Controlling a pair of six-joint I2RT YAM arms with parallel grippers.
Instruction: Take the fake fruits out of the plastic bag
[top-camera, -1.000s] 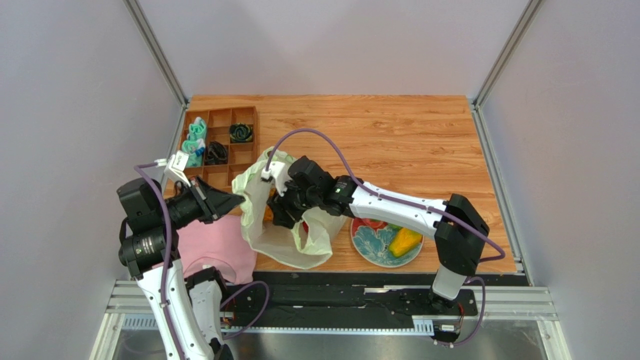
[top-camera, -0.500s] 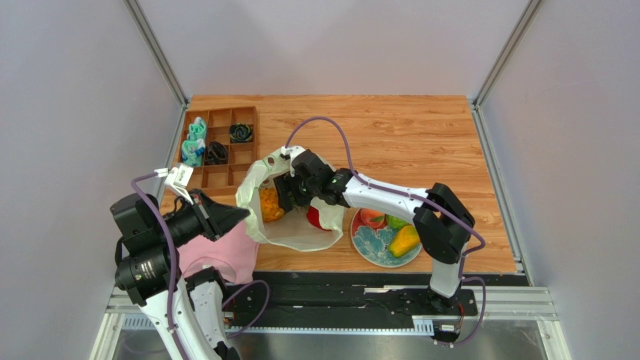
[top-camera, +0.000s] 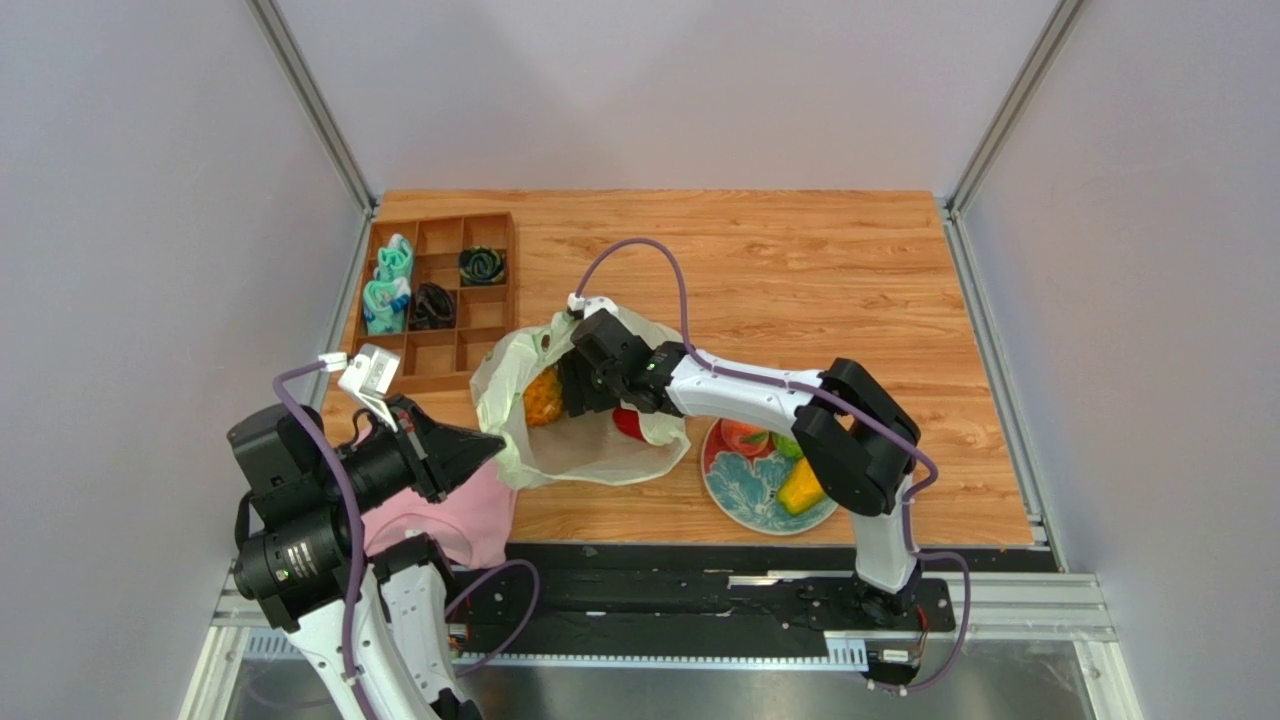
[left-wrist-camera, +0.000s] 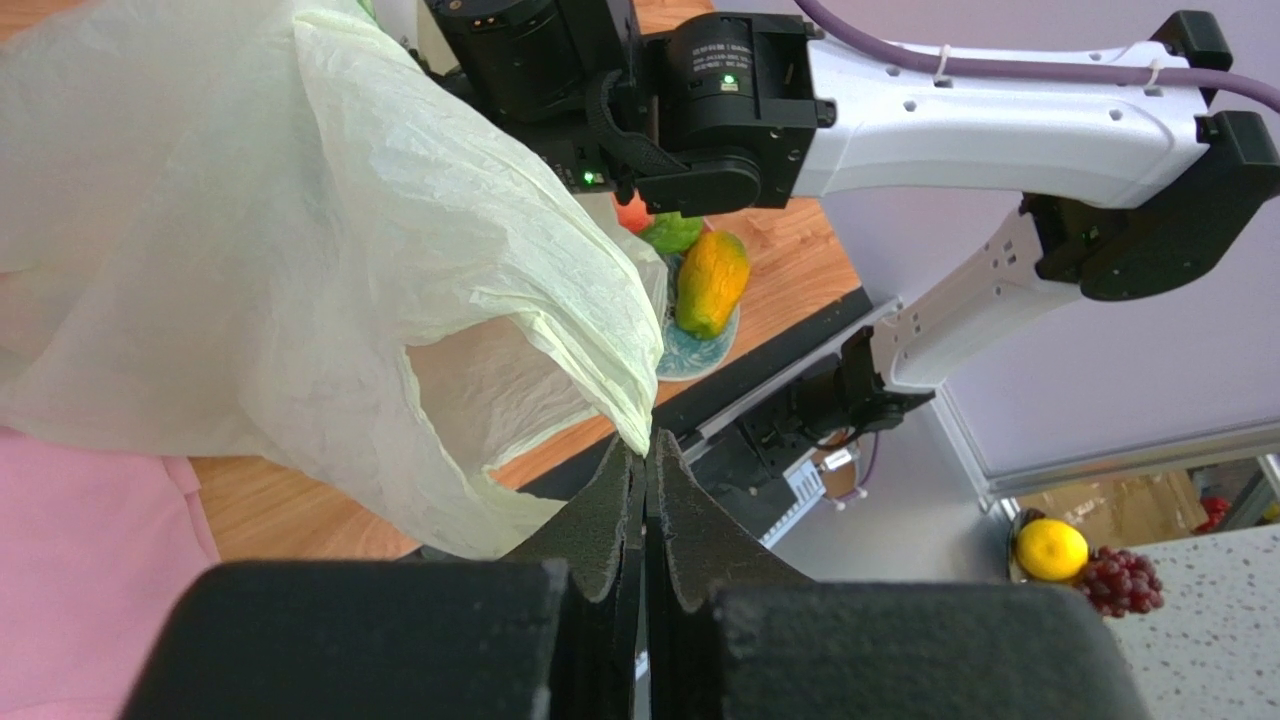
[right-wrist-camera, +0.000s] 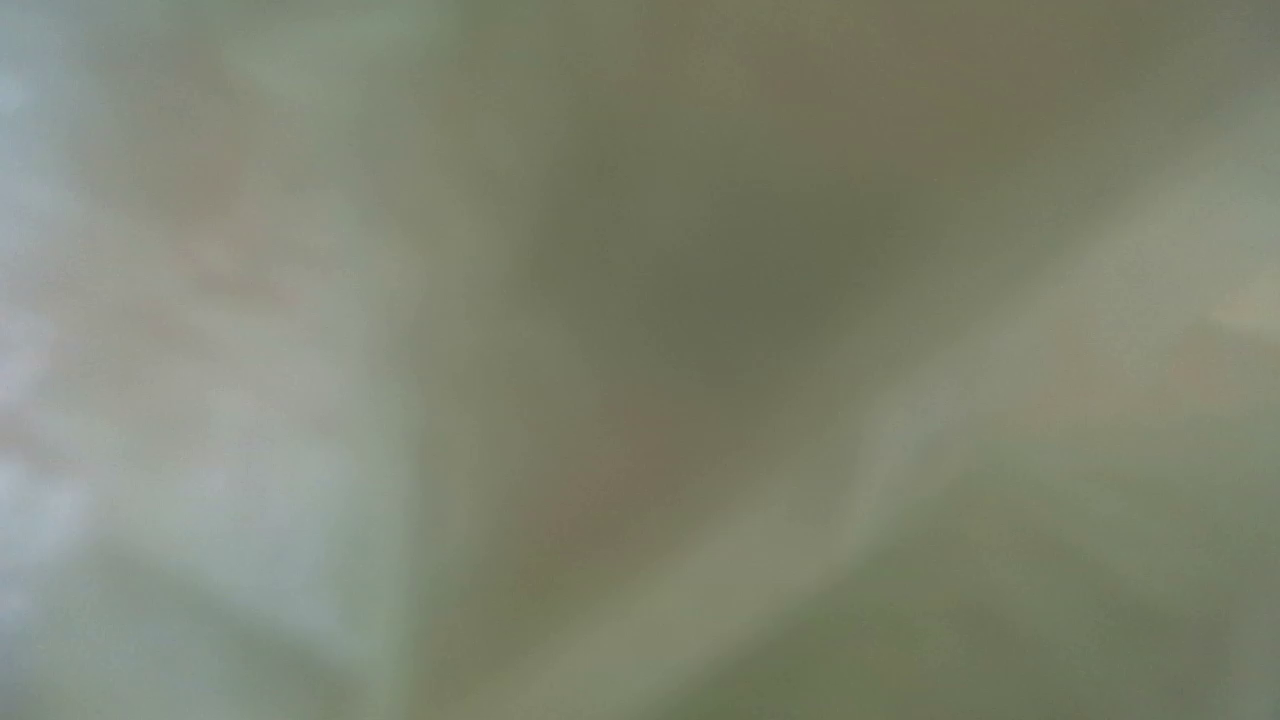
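Observation:
The plastic bag lies slumped at the table's near left, its mouth facing up and left. My left gripper is shut on the bag's rim, holding it out. My right gripper reaches into the mouth; its jaws are buried in film, and the right wrist view is only a pale green blur of bag. An orange-yellow fruit sits inside beside that gripper. A red one shows through the film. A peach, green ball and mango lie on the flowered plate.
A pink cloth lies under the left gripper at the near edge. A wooden divider tray with small items stands at the back left. The right arm's forearm stretches over the bag and plate. The plate shows past the bag.
The right gripper has pushed deeper and slightly back inside the bag. The left gripper has drawn the rim down toward the near edge. The bag has sagged flatter.

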